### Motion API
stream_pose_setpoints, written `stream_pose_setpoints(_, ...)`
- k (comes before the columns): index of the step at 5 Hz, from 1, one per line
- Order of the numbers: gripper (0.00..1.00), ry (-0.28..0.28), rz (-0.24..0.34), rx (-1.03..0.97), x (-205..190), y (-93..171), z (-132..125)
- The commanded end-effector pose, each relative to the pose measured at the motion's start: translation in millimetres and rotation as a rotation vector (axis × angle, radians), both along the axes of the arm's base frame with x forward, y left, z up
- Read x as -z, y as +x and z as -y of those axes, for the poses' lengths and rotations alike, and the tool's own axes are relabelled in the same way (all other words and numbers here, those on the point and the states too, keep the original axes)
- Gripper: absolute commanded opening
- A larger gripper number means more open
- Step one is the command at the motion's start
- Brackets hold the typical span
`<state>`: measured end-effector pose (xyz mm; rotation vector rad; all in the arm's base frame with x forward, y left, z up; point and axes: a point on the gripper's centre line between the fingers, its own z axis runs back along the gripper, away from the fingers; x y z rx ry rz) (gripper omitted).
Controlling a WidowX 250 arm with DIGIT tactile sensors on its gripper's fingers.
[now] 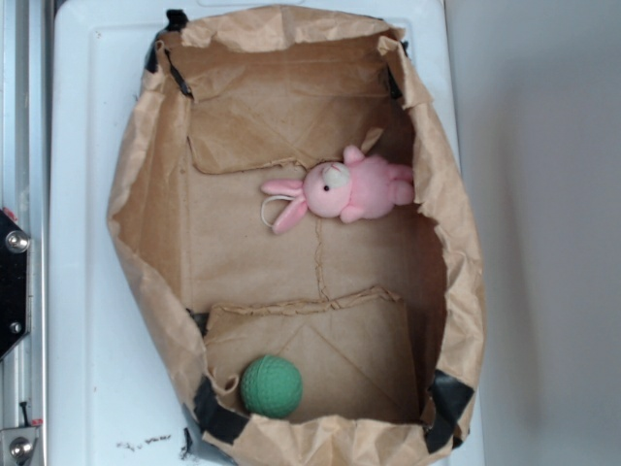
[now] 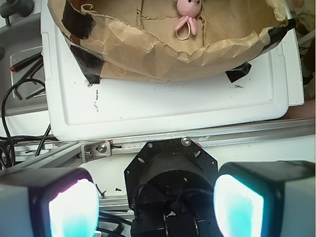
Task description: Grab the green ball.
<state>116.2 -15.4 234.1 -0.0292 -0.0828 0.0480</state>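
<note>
Fingers are seen spread wide apart in the wrist view, with nothing between their glowing pads; they are held outside the brown paper bag, over a metal rail beside the white tray. A pink plush bunny is seen inside the bag. From the exterior view, the green ball is found on the bag's floor near a corner, well apart from the bunny.
</note>
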Motion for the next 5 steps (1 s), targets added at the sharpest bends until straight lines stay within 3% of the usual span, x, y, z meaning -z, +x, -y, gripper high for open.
stream_pose_setpoints(1,1.0,0.0,0.0,0.0,0,0,0)
stream_pose_setpoints(3,1.0,-0.004,0.047,-0.145,25,90,4)
stream_pose_setpoints(5,1.0,0.025,0.079,-0.234,55,153,-14)
